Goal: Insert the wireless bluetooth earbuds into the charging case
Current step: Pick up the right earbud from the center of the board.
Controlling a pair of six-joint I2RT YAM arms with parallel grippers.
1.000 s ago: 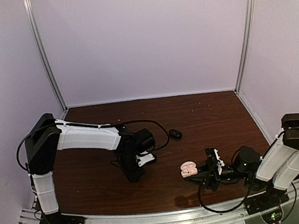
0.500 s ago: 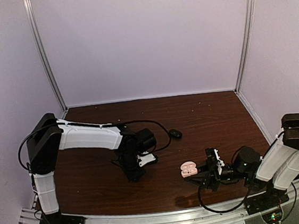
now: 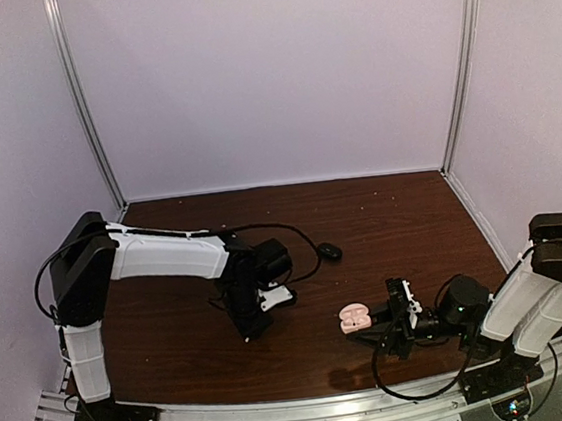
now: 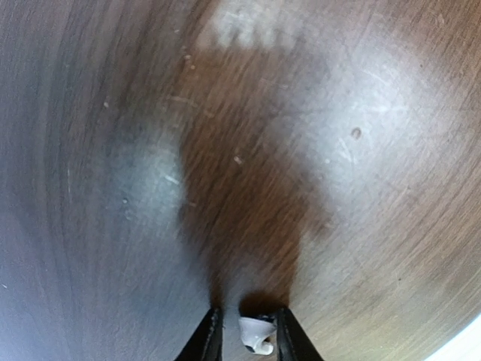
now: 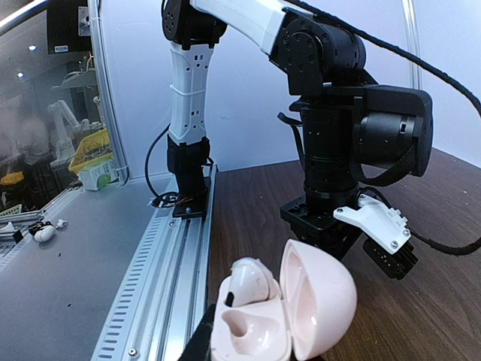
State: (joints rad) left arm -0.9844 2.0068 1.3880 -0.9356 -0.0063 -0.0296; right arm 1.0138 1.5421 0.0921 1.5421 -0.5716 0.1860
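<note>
My left gripper [image 3: 250, 328] points straight down at the table, left of centre. In the left wrist view its narrowly set fingers [image 4: 248, 312] stand open around a tiny white stemmed earbud [image 4: 257, 335], which touches the right finger and leaves a thin gap on the left. My right gripper [image 3: 372, 330] is shut on an open pale pink charging case [image 3: 354, 317], held low over the table at the front right. In the right wrist view the case [image 5: 301, 301] has its lid tipped back. One white earbud [image 5: 252, 284] sits in its far slot and the near slot is bare.
A small black oval object [image 3: 330, 252] lies on the dark wood table [image 3: 402, 218] behind the case, next to the left arm's cable. White walls enclose the table on three sides. A metal rail [image 3: 282, 411] runs along the front edge.
The left gripper has shifted slightly left and back near the table. The right arm and the pink case have not moved.
</note>
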